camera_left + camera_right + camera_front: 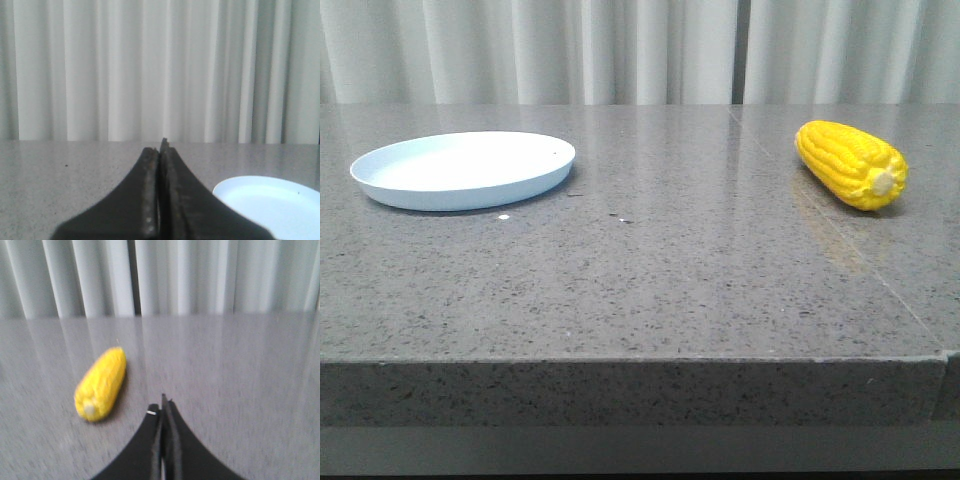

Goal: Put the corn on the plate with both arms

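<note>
The left pincer (161,145) has its two black fingers pressed flat together with nothing between them, and the right pincer (163,402) is drawn up in the same way, its tips meeting in a thin seam and holding nothing. Neither pincer shows in the front view, so both appear to hang back from the things on the counter (650,270). Taking the corn (852,164) as the landmark: the right pincer is near it and off to one side, apart from it, with the cob's pale stub end turned toward the camera. The plate (460,170) lies well apart from the corn, across the grey speckled counter on the robot's left, and its rim shows just beside the left pincer in the left wrist view. The corn lies on its side, not on the plate, so the task is not yet begun. The cob looks stiff and fairly light, though its round, tapering body could roll or slip under a pinch, and the glossy kernels may give little grip. The thick middle seems the best place to take hold, with the fingers closing across its width. The plate seems light and could slide if nudged. By count there are one corn cob, one plate and two pincers. A pale curtain (640,50) hangs behind the counter.
</note>
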Controlling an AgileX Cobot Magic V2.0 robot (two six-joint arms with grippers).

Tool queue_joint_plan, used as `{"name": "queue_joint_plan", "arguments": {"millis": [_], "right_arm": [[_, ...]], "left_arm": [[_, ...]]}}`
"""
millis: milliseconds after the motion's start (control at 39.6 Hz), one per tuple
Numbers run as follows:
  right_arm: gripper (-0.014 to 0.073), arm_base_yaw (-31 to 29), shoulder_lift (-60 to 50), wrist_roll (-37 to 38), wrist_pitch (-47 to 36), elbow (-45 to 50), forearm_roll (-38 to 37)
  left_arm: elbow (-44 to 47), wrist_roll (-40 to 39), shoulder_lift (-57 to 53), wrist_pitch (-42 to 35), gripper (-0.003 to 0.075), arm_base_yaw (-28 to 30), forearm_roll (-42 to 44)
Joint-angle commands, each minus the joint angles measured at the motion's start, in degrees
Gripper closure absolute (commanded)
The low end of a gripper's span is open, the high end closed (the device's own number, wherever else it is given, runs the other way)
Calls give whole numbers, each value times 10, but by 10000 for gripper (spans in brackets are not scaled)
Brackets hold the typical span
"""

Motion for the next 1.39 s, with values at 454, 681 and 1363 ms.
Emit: {"name": "queue_joint_plan", "arguments": {"millis": [454,681,1363], "right_arm": [[628,-4,279,-4,45,-236,26],[113,-4,277,-4,43,-236,26],[-48,-4,277,-4,45,-236,26]], "left_arm": [[-216,-4,238,93,738,0,-5],[-216,-4,238,96,291,0,-5],[-317,-3,376,180,49,0,-6]]}}
